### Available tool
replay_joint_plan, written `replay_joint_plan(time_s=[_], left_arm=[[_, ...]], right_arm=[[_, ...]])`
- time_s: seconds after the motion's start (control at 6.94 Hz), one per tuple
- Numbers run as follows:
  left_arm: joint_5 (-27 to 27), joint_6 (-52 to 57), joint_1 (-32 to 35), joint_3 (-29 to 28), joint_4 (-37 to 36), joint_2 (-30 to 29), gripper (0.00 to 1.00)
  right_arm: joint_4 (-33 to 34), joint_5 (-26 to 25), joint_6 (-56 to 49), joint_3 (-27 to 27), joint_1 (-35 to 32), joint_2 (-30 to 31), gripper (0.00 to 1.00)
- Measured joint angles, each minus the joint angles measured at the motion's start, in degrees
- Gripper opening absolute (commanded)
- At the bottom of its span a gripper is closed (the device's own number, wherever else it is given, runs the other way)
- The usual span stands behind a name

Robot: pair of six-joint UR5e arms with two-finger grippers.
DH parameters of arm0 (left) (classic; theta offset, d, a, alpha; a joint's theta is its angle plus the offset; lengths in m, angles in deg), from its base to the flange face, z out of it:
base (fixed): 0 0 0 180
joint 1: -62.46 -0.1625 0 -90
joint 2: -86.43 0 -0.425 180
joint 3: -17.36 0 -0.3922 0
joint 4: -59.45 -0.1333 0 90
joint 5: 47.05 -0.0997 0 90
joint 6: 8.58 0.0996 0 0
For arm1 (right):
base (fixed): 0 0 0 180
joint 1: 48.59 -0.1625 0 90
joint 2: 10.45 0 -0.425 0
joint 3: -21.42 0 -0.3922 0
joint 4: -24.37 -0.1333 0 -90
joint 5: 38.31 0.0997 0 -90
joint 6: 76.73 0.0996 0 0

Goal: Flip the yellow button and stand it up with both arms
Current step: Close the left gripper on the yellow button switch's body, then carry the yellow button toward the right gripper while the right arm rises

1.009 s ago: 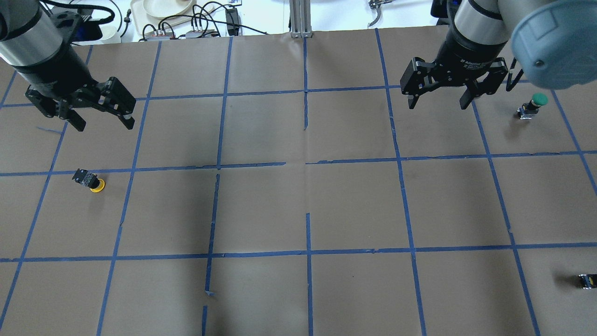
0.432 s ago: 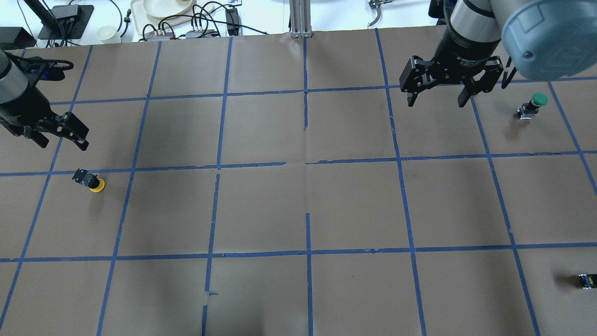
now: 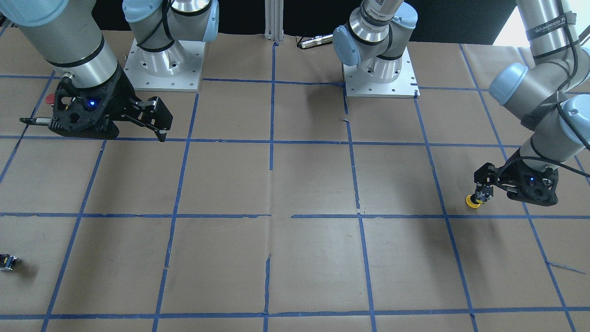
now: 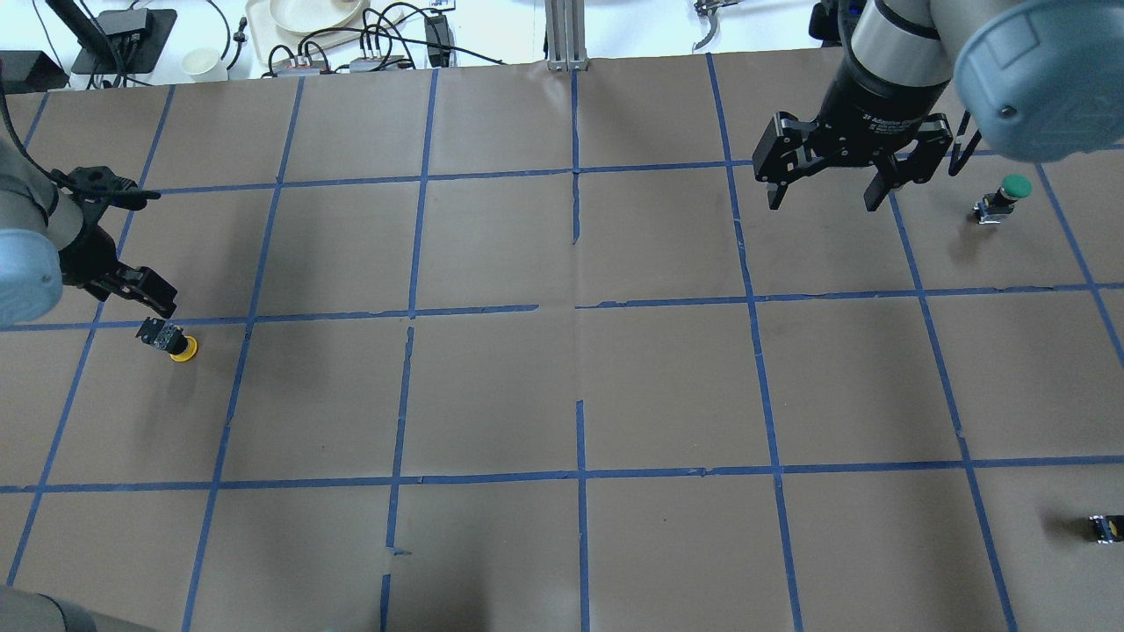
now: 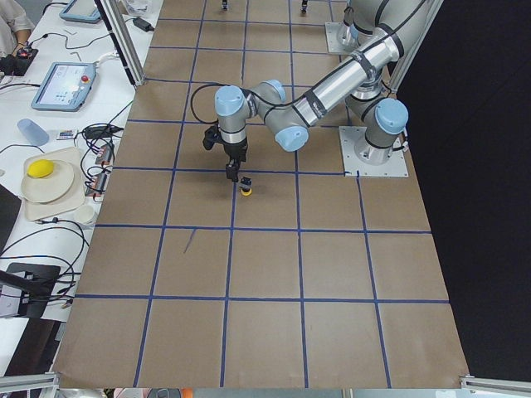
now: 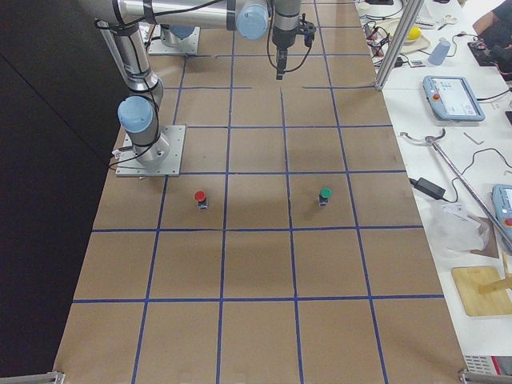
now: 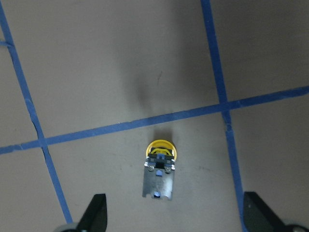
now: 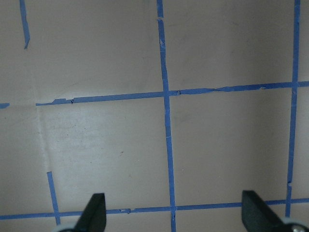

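The yellow button (image 4: 172, 341) rests cap down on the brown paper at the table's left, its black and grey body uppermost. It also shows in the front view (image 3: 474, 200), the left side view (image 5: 246, 187) and the left wrist view (image 7: 160, 166). My left gripper (image 4: 145, 300) is open and hangs just above the button, which lies between and slightly ahead of the fingertips (image 7: 95, 214); nothing is gripped. My right gripper (image 4: 824, 195) is open and empty at the far right, high over the table, also seen in the front view (image 3: 156, 129).
A green-capped button (image 4: 1003, 197) stands right of my right gripper. A red-capped button (image 6: 200, 198) stands near the right arm's base. A small black block (image 4: 1105, 527) lies at the near right edge. Blue tape lines grid the paper.
My left arm has swung left and toward the near side, bringing its gripper down over the yellow button. The right gripper has barely moved. The button has not moved.
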Motion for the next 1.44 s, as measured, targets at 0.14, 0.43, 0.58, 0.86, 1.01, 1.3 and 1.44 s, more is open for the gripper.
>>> replay_joint_plan(time_s=[0.14, 0.43, 0.58, 0.86, 1.01, 1.3, 1.44], left_arm=[[0.19, 4.22, -1.27, 2.3, -2.77, -0.27, 0.98], [2.19, 8.45, -3.29, 4.06, -3.44, -0.19, 0.99], [3.39, 8.77, -3.61, 4.23, -3.28, -0.17, 0.98], [4.82, 8.78, -3.75, 3.9, -3.26, -0.48, 0.72], [5.62, 8.88, -3.77, 3.8, -3.29, -0.81, 0.58], [5.55, 8.77, -3.77, 3.69, -2.64, -1.1, 0.28], [5.55, 8.67, -3.76, 3.59, -2.3, -1.09, 0.21]], right_arm=[[-0.52, 0.01, 0.12, 0.05, -0.11, 0.21, 1.0], [-0.66, -0.44, 0.13, 0.08, -0.11, -0.09, 1.0], [-1.27, -0.8, 0.16, 0.17, -0.11, 0.63, 1.0], [-3.89, -1.87, -0.41, -0.09, -0.1, 3.83, 1.0], [-4.48, -2.01, -0.57, -0.21, -0.01, 4.42, 1.0], [-4.83, -2.34, -0.65, -0.4, 0.28, 4.71, 1.0], [-4.8, -2.37, -0.66, -0.43, 0.32, 4.68, 1.0]])
